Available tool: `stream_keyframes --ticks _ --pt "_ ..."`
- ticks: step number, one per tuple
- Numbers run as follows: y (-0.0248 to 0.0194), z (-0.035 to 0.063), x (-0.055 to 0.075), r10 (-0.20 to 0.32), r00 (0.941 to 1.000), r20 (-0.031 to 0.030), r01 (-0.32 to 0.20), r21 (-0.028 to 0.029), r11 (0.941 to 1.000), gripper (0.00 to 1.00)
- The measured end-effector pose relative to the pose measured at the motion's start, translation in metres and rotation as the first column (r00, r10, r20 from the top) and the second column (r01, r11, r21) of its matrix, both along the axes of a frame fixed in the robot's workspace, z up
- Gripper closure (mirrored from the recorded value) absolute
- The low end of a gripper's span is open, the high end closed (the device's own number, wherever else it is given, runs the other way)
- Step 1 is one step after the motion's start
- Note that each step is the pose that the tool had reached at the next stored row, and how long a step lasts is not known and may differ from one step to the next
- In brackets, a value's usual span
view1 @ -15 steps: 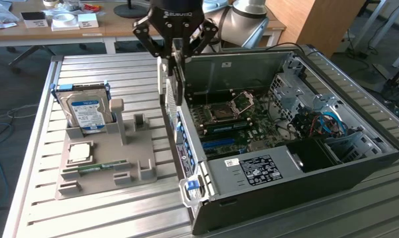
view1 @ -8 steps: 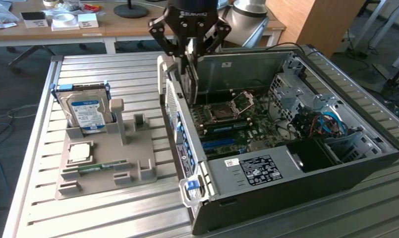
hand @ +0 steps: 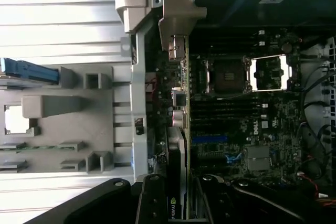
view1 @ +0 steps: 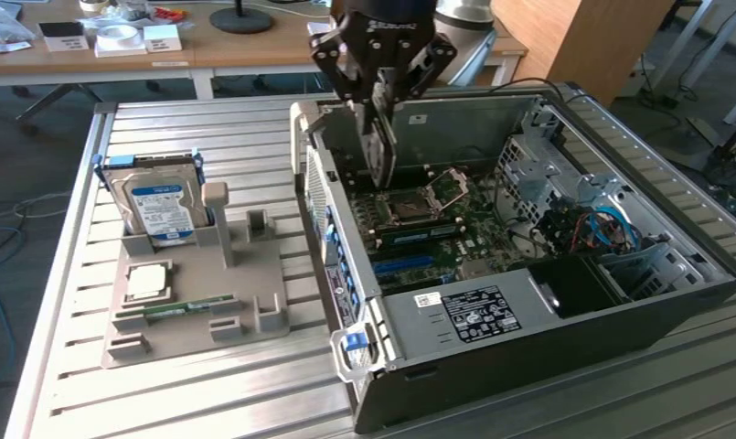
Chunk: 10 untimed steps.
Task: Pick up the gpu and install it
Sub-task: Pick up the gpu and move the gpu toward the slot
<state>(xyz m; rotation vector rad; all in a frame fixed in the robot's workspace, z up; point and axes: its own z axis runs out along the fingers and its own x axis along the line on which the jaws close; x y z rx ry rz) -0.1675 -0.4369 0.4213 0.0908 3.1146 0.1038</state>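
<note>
The pick-up was done: the fingers (view1: 357, 87), partly closed, clamped the gpu (view1: 378, 151), which hung edge-on below them inside the open case (view1: 660, 302). It looked not yet seated on the motherboard (view1: 465, 233).

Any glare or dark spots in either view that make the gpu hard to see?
Exterior view: even light, soft sheen on the table, gpu stands out little against the case and its dark back wall. Wrist view: table and the CPU on the tray wash out white, socket frame glares, case interior is dim, so the gpu's dark edge blends with the motherboard.
</note>
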Motion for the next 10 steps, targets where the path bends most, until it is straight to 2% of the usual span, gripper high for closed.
stream_keyframes --ticks 10 --pt "0.0002 0.0000 0.038 0.001 1.0000 0.0000 -0.001 0.0039 1.0000 0.73"
